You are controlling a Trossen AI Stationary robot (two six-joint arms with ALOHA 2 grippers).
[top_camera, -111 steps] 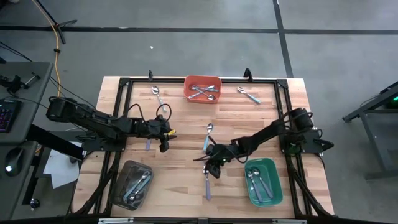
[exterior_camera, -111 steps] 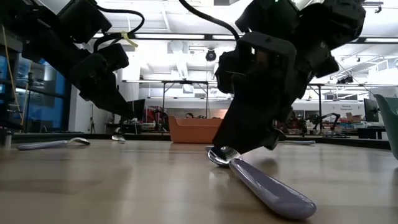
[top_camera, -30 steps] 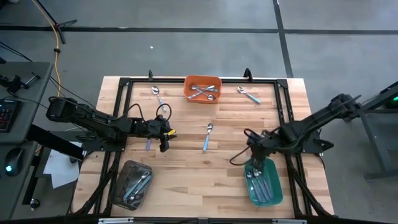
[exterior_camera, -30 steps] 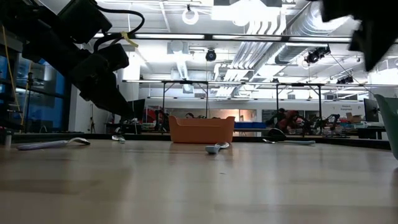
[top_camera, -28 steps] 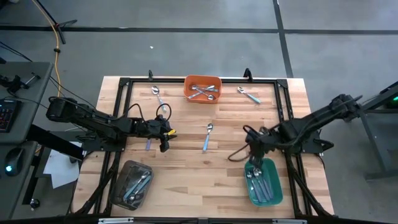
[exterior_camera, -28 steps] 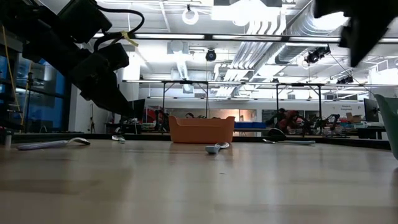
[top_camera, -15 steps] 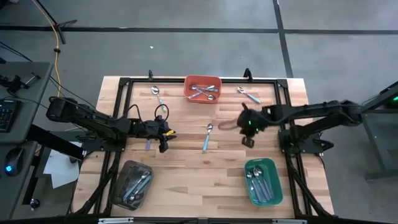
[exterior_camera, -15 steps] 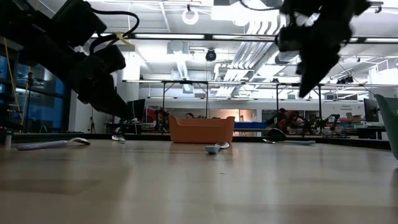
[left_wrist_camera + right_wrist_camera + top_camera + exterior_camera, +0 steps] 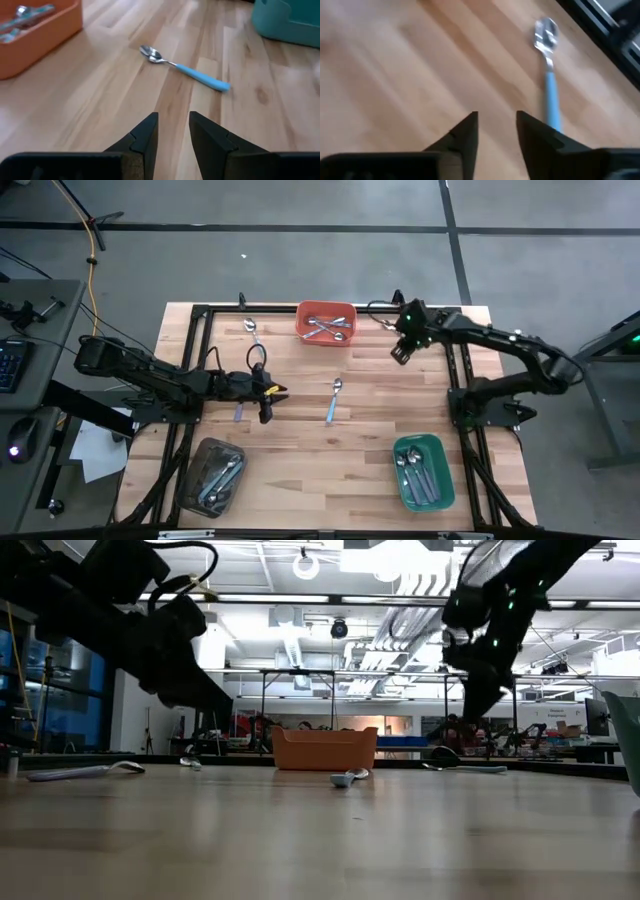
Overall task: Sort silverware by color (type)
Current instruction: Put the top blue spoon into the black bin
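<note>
On the wooden table [image 9: 300, 460], both hands, left [image 9: 266, 402] and right [image 9: 398, 352], stand apart, empty.

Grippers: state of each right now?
Left gripper: open, empty, above the table.
Right gripper: open, empty, near a blue-handled spoon.

text: none legible | labels: none | brands: none | numbers: none | signs: none

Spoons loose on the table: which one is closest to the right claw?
The blue-handled spoon at the far right corner, just beside the right claw; the other loose spoons lie mid-table and left.
</note>
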